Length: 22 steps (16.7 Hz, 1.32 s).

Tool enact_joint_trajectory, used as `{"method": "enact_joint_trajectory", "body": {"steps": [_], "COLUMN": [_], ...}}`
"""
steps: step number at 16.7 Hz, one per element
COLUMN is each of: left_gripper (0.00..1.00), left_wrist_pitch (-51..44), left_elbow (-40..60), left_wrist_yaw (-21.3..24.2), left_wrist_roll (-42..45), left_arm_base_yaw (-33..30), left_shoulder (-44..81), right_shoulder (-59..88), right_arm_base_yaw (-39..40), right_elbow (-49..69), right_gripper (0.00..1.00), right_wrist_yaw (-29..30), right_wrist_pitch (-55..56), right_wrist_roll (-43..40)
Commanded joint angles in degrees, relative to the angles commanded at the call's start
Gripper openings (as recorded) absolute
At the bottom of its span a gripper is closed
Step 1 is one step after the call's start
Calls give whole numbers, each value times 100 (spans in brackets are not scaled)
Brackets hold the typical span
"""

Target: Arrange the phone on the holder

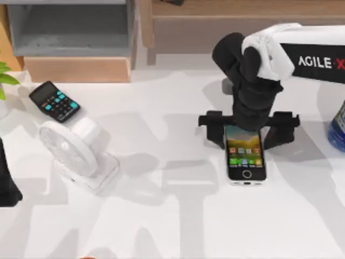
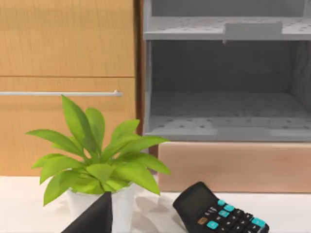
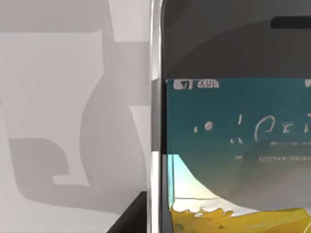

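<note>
Directly beneath the right gripper, the phone lay flat on the counter, long axis running toward the near edge; whether its fingers gripped it, I couldn't tell. Left arm sat parked far left.

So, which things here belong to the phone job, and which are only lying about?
For the job: phone, white holder, right gripper above the phone.
Lying about: calculator, potted plant, blue bottle, grey shelf. Left arm parked at the table's left.
</note>
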Motion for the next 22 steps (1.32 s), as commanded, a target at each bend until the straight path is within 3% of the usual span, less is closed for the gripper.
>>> {"method": "enact_joint_trajectory", "body": {"steps": [3,4,22], "left_gripper": [100,100,100], "left_wrist_pitch": [0,0,0], "left_elbow": [0,0,0], "left_wrist_yaw": [0,0,0], "left_wrist_roll": [0,0,0], "left_arm_base_yaw": [0,0,0], "left_shoulder": [0,0,0], "right_shoulder": [0,0,-391], "right_arm_base_yaw": [0,0,-17], "right_elbow": [0,0,246], "right_gripper": [2,0,0], "right_wrist_yaw": [0,0,150], "right_wrist_pitch": [0,0,-532], "right_wrist_roll": [0,0,-32]}}
